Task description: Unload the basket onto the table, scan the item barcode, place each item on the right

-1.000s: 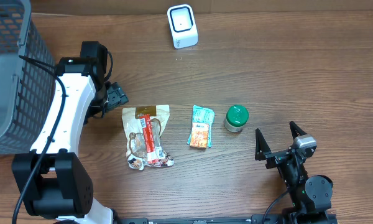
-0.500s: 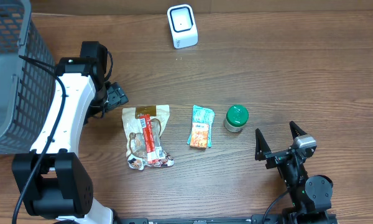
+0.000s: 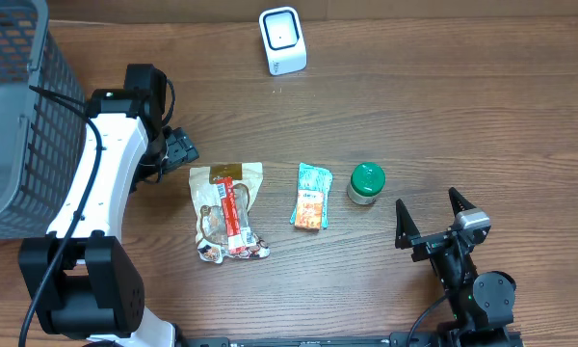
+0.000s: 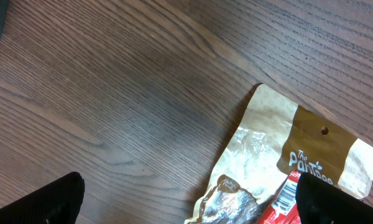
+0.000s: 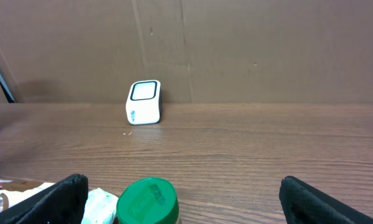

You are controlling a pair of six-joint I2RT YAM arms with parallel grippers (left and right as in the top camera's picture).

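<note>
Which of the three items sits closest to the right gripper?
The green-lidded jar, rightmost in the row; the teal packet and brown snack bag lie farther left.

In the left wrist view, the snack bag (image 4: 267,143) carries white lettering on its brown band (image 4: 317,149): "The" above a word that seems to begin "Pan", the rest looking like "Tree". A barcode (image 4: 286,198) stands on its red label (image 4: 294,180), digits illegible. Small print on the scanner (image 5: 143,102) and the teal packet (image 3: 311,196) cannot be read.
</note>
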